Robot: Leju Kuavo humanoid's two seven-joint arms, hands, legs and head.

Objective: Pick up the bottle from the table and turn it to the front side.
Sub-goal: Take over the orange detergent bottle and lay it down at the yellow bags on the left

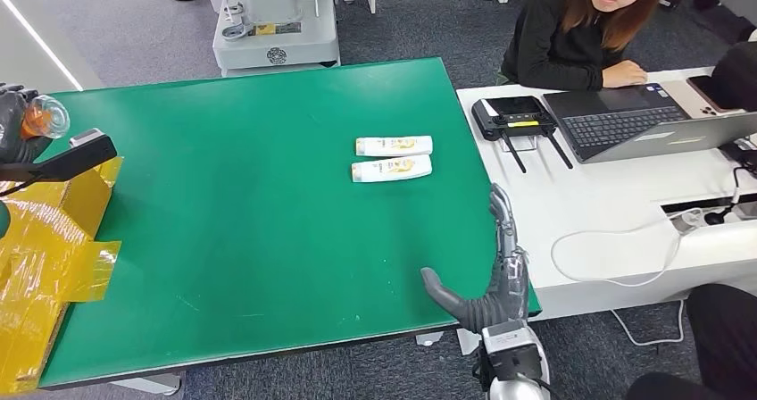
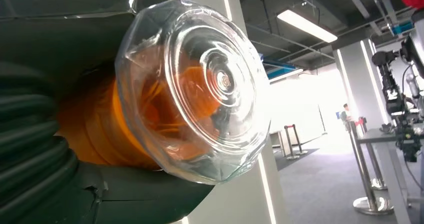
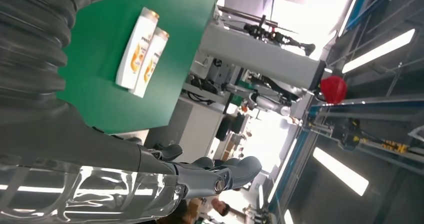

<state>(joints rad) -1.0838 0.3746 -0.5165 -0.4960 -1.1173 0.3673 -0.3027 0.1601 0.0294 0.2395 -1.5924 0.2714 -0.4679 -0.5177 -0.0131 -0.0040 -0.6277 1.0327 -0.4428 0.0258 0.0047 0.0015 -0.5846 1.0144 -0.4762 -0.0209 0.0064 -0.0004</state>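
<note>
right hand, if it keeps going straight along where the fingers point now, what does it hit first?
Probably nothing close. The right hand sits at the green table right edge, fingers pointing away from the robot. That line runs along the edge, right of the two white bottles; the black controller is roughly ahead, depth unclear.

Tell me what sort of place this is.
Probably a robotics lab or test hall in an office building. A green work table stands beside a white desk where a person uses a laptop, and barrier posts stand on grey carpet.
</note>
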